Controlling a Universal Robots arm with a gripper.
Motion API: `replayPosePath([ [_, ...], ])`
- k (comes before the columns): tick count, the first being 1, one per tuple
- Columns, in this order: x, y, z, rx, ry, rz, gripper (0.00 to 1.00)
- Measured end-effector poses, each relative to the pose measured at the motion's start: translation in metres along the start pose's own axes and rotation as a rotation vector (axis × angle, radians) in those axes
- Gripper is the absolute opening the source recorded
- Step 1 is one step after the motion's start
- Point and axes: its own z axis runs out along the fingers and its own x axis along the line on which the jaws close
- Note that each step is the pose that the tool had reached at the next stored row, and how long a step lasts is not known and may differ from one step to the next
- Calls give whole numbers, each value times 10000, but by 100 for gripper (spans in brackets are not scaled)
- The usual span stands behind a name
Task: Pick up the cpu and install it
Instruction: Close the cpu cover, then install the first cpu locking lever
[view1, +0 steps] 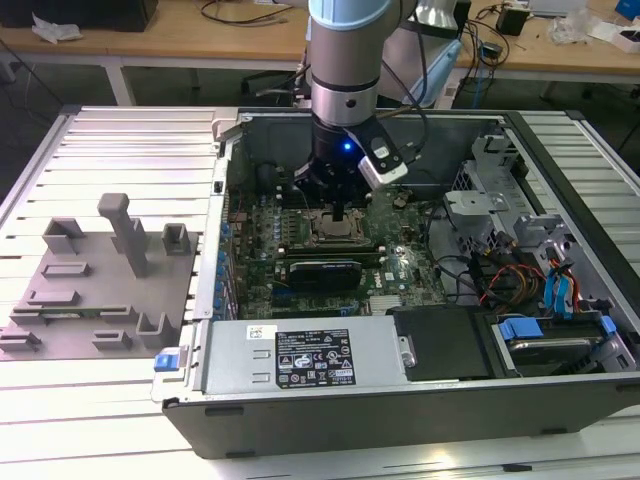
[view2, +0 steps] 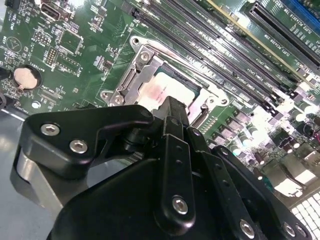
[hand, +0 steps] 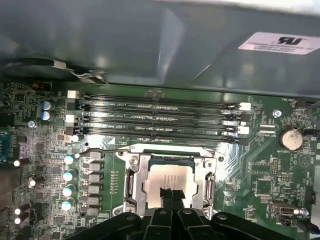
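My gripper (hand: 172, 194) hangs low inside the open computer case (view1: 400, 425); its fingertips are pressed together, pinching nothing, right at the cpu (hand: 169, 179); the cpu lies flat in the metal-framed socket (hand: 131, 175), just beside the memory slots (hand: 160, 119).

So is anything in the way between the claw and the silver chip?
Nothing visible. The black claw hangs right over the flat silvery square chip, which lies in the metal-framed socket.

Pincer (hand: 171, 194) tips, closed together, hover above cpu (hand: 167, 177) in socket (hand: 132, 182).
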Motion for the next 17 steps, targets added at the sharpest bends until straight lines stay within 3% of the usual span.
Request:
replayPosePath([
  [14,0,0,-13,-2,0,0,11],
  [17,-3,-1,-77,-8,0,0,11],
])
